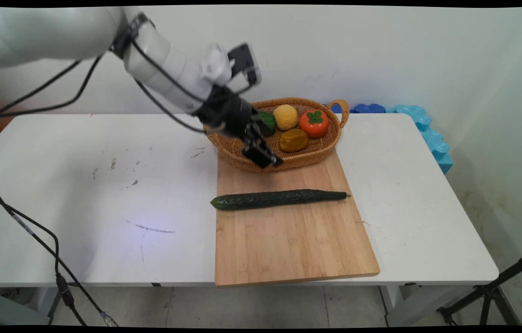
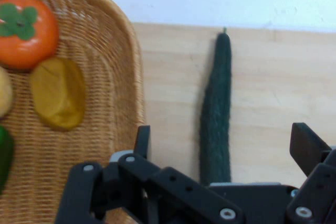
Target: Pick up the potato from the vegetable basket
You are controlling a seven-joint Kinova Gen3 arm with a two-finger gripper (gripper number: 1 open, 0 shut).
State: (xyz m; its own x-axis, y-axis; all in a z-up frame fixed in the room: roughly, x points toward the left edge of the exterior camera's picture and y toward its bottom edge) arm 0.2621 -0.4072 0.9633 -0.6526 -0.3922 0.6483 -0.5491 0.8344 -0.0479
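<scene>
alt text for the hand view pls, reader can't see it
An open black pincer hangs over a wooden cutting board, with a long dark cucumber lying between its fingers' line of sight. A wicker basket beside it holds a persimmon and a yellow-brown fruit.

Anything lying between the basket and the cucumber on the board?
No. Only bare cutting board separates the basket from the cucumber; the main view shows it, with the hand above the basket's near rim.

Robot test room, a lab sort of place: bare white wall point(image 1: 381, 51), scuffed white table point(image 1: 103, 185), loose black cables point(image 1: 20, 217), tripod legs point(image 1: 497, 291) at near right, blue foam pieces point(image 1: 427, 129) stacked at far right.
</scene>
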